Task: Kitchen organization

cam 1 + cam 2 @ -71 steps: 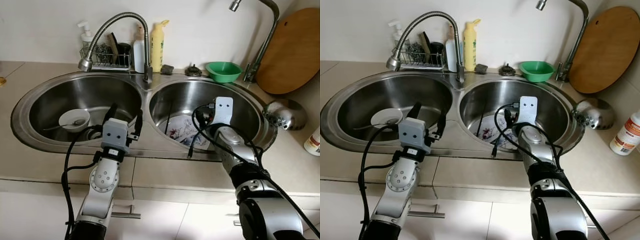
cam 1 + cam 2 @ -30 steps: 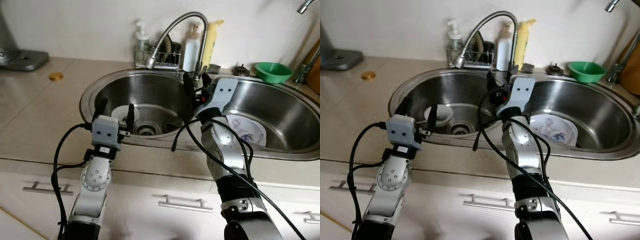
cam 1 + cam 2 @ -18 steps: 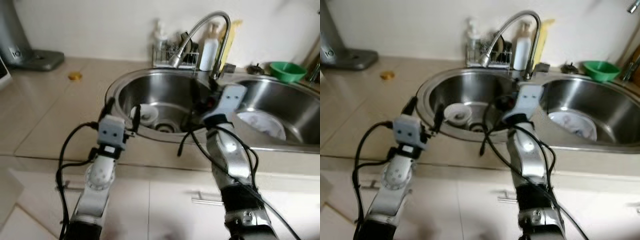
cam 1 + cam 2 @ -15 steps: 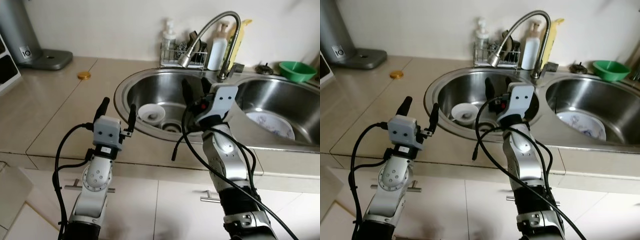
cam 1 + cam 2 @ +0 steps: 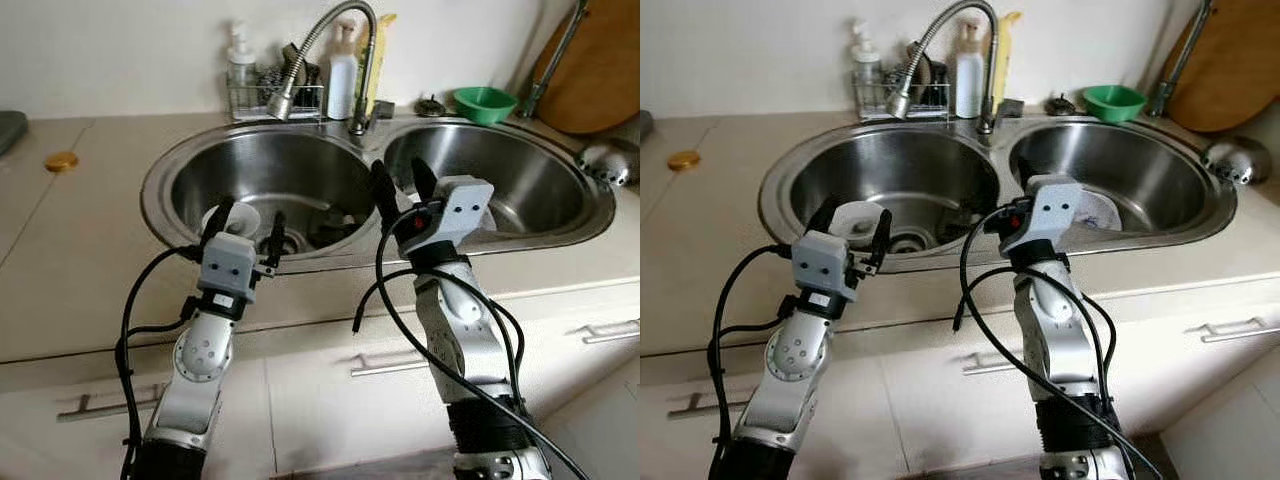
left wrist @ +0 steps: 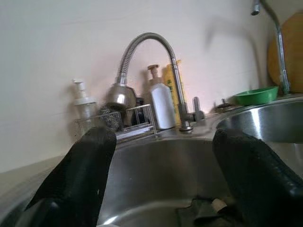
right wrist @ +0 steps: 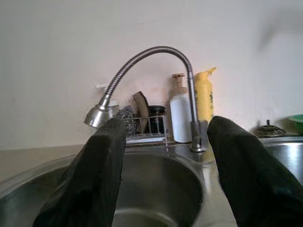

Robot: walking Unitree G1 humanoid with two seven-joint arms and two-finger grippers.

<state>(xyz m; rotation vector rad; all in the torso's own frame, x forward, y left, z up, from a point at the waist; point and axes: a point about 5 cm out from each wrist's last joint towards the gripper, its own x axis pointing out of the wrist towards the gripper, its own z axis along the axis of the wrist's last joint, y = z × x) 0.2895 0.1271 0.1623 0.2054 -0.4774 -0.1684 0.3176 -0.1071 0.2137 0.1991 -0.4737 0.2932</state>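
Nearest you, your left gripper (image 5: pixel 248 215) and right gripper (image 5: pixel 396 188) hover spread wide and empty over the front rim of a steel double sink (image 5: pixel 345 262) (set in a beige counter (image 5: pixel 70 260)). Farther in, a white bowl (image 5: pixel 852 218) sits in the left basin; a curved faucet (image 5: pixel 325 40) stands behind.
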